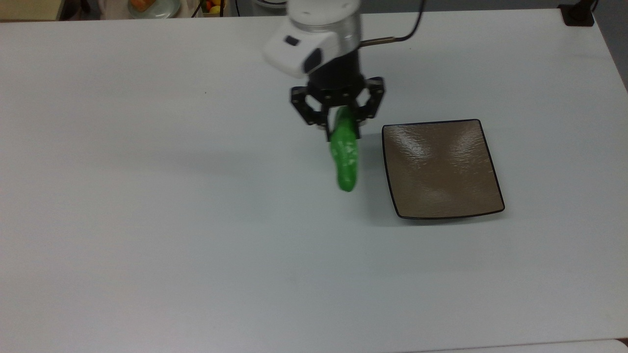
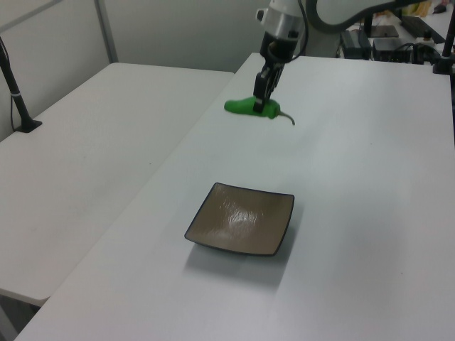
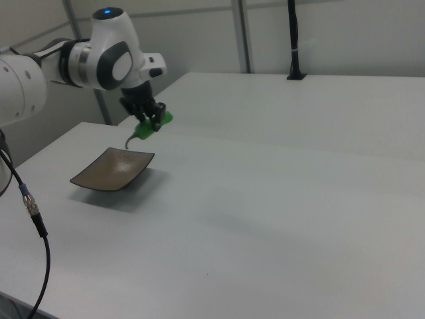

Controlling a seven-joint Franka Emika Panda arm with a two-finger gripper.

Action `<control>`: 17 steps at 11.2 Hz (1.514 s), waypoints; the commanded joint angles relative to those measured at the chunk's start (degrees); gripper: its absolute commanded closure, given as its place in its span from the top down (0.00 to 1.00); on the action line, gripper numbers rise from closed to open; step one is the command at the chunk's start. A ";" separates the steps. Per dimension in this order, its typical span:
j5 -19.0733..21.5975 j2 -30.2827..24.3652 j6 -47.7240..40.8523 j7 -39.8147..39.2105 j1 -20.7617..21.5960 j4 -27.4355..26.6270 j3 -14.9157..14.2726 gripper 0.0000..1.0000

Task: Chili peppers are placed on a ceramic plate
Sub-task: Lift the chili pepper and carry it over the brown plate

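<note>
The green chili pepper [image 1: 345,157] is hanging in the air above the white table [image 1: 147,196], just beside the brown plate [image 1: 441,169] on the top view's left. I am squeezing its body tight between my jaws [image 1: 338,125].

There is one green chili pepper [image 1: 345,156], one square brown plate [image 1: 441,169] and one robot hand [image 1: 338,128]. That makes three things in all over a single white tabletop [image 1: 196,220], nothing doubled.
</note>
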 commanded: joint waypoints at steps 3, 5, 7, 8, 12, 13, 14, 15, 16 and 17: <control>0.12 3.52 3.70 6.37 6.32 -0.98 2.77 0.25; -0.06 6.07 8.53 8.05 9.14 -1.33 2.77 0.25; -0.15 8.71 11.44 8.32 10.81 -1.51 2.77 0.25; -0.06 9.68 13.11 8.32 11.17 -1.59 2.77 0.25; -0.06 12.06 15.84 8.32 12.13 -2.47 2.77 0.46; -0.06 12.06 15.85 8.32 12.14 -2.47 2.77 0.51; -0.06 12.06 15.76 8.32 12.05 -2.47 2.77 0.69; -0.06 11.97 15.67 8.23 11.96 -2.47 2.77 1.00; -0.06 11.71 15.67 7.97 11.87 -2.56 2.77 1.00; -0.06 11.27 15.41 8.05 11.70 -2.56 2.77 1.00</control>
